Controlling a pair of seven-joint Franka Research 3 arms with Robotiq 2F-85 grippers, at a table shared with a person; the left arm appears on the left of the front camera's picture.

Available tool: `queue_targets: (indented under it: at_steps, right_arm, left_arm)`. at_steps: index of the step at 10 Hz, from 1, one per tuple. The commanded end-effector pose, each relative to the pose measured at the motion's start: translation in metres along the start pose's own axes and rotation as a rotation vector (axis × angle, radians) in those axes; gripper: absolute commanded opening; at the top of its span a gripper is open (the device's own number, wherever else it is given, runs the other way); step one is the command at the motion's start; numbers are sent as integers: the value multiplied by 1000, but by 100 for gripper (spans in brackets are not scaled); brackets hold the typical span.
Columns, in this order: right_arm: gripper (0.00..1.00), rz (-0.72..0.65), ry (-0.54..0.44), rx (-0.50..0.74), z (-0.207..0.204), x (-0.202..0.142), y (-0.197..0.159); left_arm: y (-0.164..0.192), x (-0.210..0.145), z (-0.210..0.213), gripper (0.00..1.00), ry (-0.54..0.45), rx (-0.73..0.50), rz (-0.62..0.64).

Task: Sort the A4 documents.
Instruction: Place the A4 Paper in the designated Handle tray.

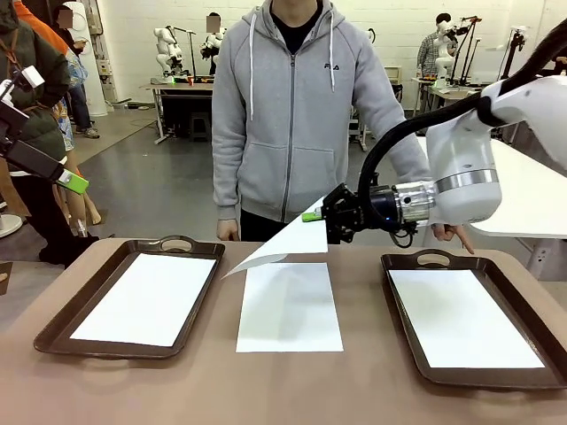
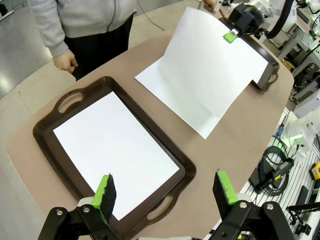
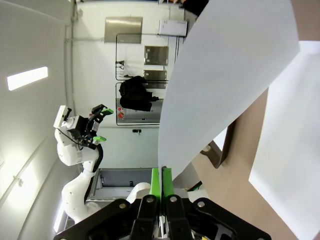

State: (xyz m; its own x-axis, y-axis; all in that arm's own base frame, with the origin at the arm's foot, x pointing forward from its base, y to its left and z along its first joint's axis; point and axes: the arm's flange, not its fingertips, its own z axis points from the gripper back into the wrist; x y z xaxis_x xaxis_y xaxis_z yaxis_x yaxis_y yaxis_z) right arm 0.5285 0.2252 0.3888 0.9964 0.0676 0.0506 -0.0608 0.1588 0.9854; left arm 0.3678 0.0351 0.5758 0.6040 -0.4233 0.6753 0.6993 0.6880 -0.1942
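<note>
My right gripper point(image 1: 317, 216) is shut on the right edge of one A4 document point(image 1: 282, 244) and holds it up at a slant over the table's middle. Its right edge is raised and its near corner droops to the left. In the right wrist view the green pads point(image 3: 156, 181) pinch that sheet point(image 3: 230, 75). Another white sheet point(image 1: 290, 310) lies flat under it on the table. A sheet point(image 1: 146, 297) lies in the left tray point(image 1: 62, 323) and one point(image 1: 461, 317) in the right tray point(image 1: 403, 323). My left gripper point(image 2: 165, 192) hangs open over the left tray's sheet point(image 2: 115, 145), holding nothing.
A person in a grey hoodie point(image 1: 292, 115) stands at the far edge, one hand point(image 1: 454, 234) touching the table behind the right tray, the other point(image 1: 228, 230) by the left tray. Bare brown tabletop point(image 1: 221, 381) lies between the trays and along the near edge.
</note>
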Motion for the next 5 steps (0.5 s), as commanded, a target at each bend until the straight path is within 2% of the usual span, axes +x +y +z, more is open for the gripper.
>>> queue_targets:
  at_steps: [1, 2, 5]
  right_arm:
    - [1, 12, -49, -8, 30, -24, 10]
    - [1, -3, -37, -1, 49, -29, 14]
    - [1, 16, 83, -51, 128, -49, 20]
  left_arm:
    - [-1, 0, 0, 100, 2, 5, 0]
    - [-1, 0, 0, 100, 2, 5, 0]
    - [-1, 0, 0, 100, 2, 5, 0]
